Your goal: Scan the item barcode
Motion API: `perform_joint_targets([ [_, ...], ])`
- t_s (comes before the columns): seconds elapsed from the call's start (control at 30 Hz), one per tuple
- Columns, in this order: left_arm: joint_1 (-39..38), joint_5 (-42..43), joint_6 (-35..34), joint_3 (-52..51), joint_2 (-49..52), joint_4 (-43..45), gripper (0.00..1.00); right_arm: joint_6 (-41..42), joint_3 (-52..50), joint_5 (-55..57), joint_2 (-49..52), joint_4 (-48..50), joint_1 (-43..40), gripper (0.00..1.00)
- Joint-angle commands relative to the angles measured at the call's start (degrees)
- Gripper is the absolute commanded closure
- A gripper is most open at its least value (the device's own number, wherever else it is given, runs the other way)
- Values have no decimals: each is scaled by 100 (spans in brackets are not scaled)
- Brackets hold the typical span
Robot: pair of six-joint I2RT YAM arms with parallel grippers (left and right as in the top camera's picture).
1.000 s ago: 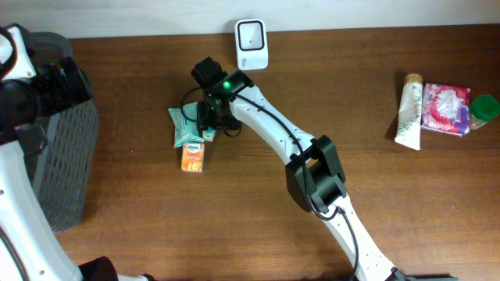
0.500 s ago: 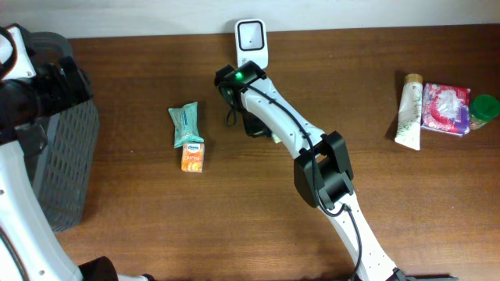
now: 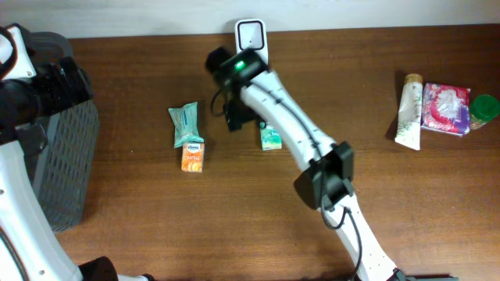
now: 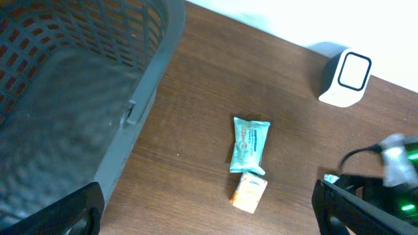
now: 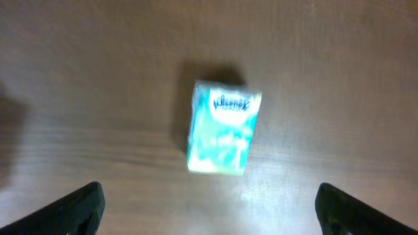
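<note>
Right wrist cam: right gripper (image 5: 210, 212) spread wide, nothing betw. its fingers, hanging over the tissue pack (image 5: 222, 127). Pack lies flat on the table (image 5: 339, 78), logo up, near the scanner (image 3: 251, 35), in front of it and a bit to its right. Pic is blurred; barcode prob. on the underside, can't confirm. To do this well, I'd leave the pack where I just set it down and move on to the next item. Left gripper (image 4: 209, 209) also spread, empty, well left of scanner by the basket (image 4: 130, 78).
</note>
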Motion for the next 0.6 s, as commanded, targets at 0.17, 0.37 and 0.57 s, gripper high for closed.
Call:
perform_joint_targets([
  [0.17,24,-2,-26,57,-72,-4,1,-2065,48,-2872,-188,-46,-2719,1],
  [0.37,24,-2,-26,57,-72,-7,1,-2065,-258,-3506,-907,-48,-3018,14],
  [0.57,24,-2,-26,57,-72,-4,1,-2782,-2861,-2975,-2455,-26,-3021,6],
])
